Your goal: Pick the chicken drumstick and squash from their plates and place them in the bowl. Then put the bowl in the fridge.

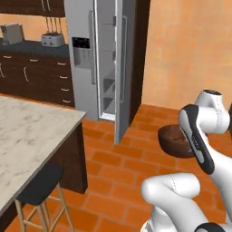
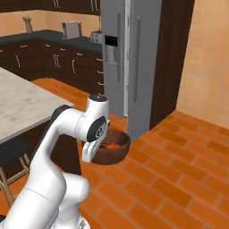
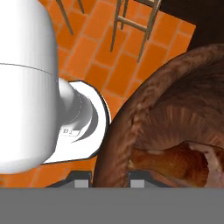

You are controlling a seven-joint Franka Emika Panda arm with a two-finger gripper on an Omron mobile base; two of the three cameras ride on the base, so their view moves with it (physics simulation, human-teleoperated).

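Note:
My gripper (image 3: 112,181) is shut on the near rim of the dark-brown wooden bowl (image 3: 175,109), which hangs above the orange tile floor. The rim runs between the two finger tips. In the right base view the bowl (image 2: 117,152) sits just beyond my hand; in the left base view the bowl (image 1: 171,139) is half hidden behind my forearm. Inside lie the brown chicken drumstick (image 3: 173,164) and the orange-red squash (image 2: 112,145). The grey fridge (image 1: 84,68) stands ahead with its right door (image 1: 120,77) swung open onto pale shelves. The plates are out of view.
A marble-topped island (image 1: 27,136) with a dark stool (image 1: 41,186) fills the left. Dark cabinets with a toaster (image 1: 52,40) line the back wall. A dark wooden panel (image 2: 172,58) flanks the fridge. Orange tile floor (image 2: 179,170) lies open between me and the fridge.

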